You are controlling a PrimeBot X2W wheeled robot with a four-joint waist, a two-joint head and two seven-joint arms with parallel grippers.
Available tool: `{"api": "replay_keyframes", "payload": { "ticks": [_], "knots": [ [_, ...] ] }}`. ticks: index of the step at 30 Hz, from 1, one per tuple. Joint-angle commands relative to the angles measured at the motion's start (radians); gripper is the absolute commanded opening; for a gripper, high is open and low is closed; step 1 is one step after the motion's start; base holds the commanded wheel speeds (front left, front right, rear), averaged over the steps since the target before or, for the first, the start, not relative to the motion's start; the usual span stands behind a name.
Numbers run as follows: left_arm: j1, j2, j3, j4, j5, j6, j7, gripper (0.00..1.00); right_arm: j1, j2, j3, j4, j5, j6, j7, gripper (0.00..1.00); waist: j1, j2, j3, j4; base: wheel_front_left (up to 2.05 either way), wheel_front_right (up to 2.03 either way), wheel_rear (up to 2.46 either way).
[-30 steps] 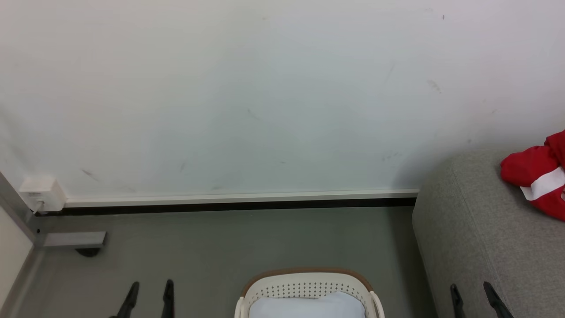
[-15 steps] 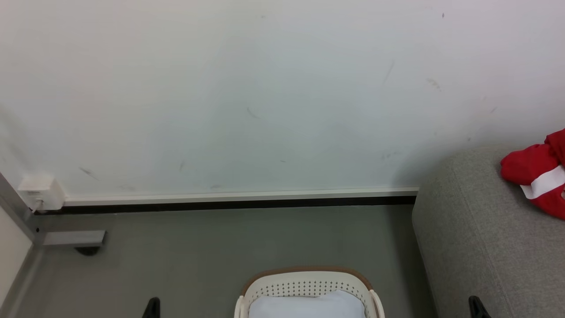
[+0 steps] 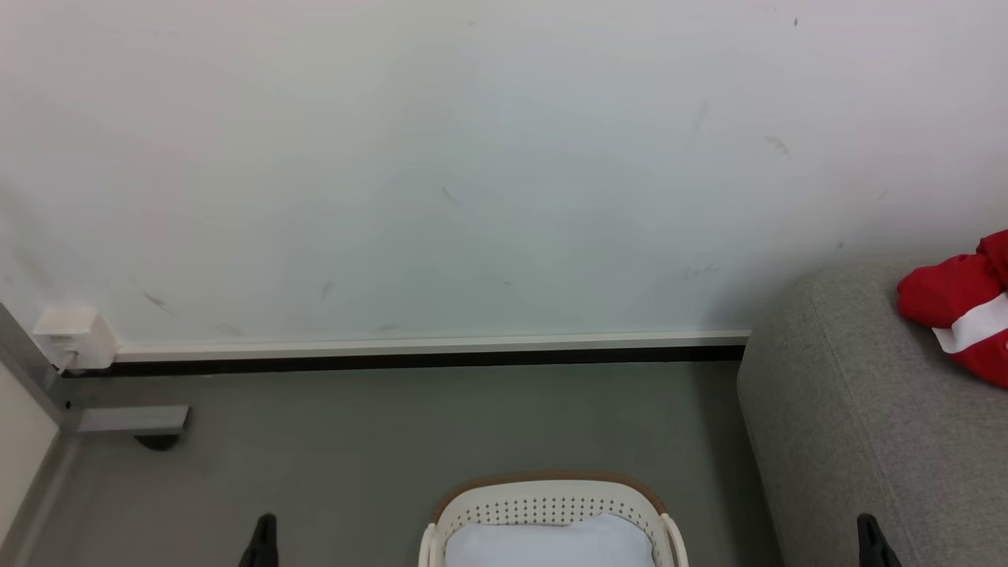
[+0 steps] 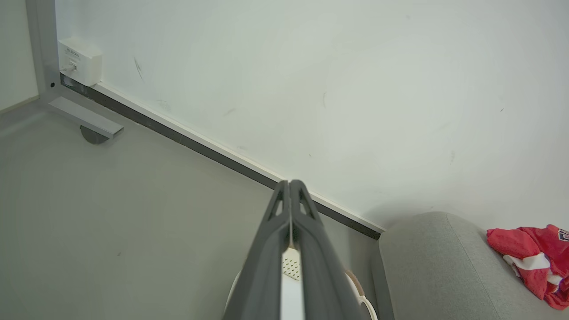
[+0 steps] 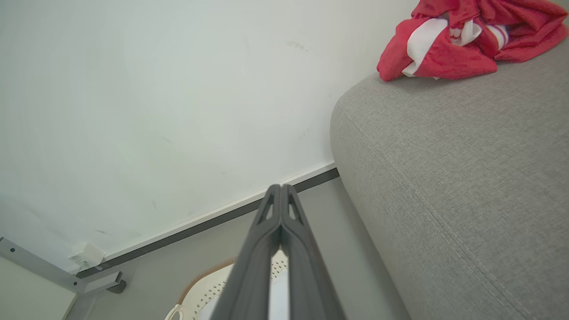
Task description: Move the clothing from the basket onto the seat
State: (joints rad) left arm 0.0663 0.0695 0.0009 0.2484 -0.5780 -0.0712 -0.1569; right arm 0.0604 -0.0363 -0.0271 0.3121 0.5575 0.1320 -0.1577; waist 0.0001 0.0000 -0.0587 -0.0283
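The red clothing [image 3: 957, 303], with a broad white stripe, lies bunched on the grey seat [image 3: 850, 425] at the right, near the wall. It also lies on the seat's top in the left wrist view [image 4: 529, 253] and the right wrist view [image 5: 444, 49]. The cream basket [image 3: 551, 494] with a brown rim stands on the floor at bottom centre and holds a plain pale white cloth [image 3: 551, 545]. My left gripper [image 3: 264, 539] is shut and empty, left of the basket. My right gripper [image 3: 870, 542] is shut and empty, in front of the seat's side.
A pale wall with a dark skirting strip runs behind the basket. A small white box [image 3: 75, 339] sits on the wall at the left, beside a grey metal frame foot [image 3: 130, 421]. Grey floor [image 3: 394, 425] lies between wall and basket.
Both grippers were open a second ago and now have their fingers pressed together. They also sank lower in the head view, then rose slightly.
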Motion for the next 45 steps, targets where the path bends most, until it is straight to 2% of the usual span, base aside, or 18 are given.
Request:
{"api": "replay_keyframes", "payload": {
  "ticks": [1,20,45],
  "knots": [
    [-0.028,0.002,0.011,-0.015,-0.040,-0.005,0.008,0.00,-0.036,-0.009,-0.006,-0.020,0.040,0.000,0.008,0.00,0.0000,0.0000,0.001,0.001,0.00,0.00,0.00],
    [-0.071,-0.004,0.039,-0.012,-0.308,-0.021,0.079,0.00,-0.075,-0.012,-0.029,-0.033,0.312,-0.001,0.079,0.00,-0.0001,0.0000,0.012,0.006,0.00,0.00,0.00],
    [-0.113,-0.009,0.068,-0.009,-0.576,-0.036,0.151,0.00,-0.113,-0.014,-0.051,-0.047,0.588,-0.001,0.151,0.00,-0.0001,0.0000,0.026,0.012,0.00,0.00,0.00]
  ]
}}
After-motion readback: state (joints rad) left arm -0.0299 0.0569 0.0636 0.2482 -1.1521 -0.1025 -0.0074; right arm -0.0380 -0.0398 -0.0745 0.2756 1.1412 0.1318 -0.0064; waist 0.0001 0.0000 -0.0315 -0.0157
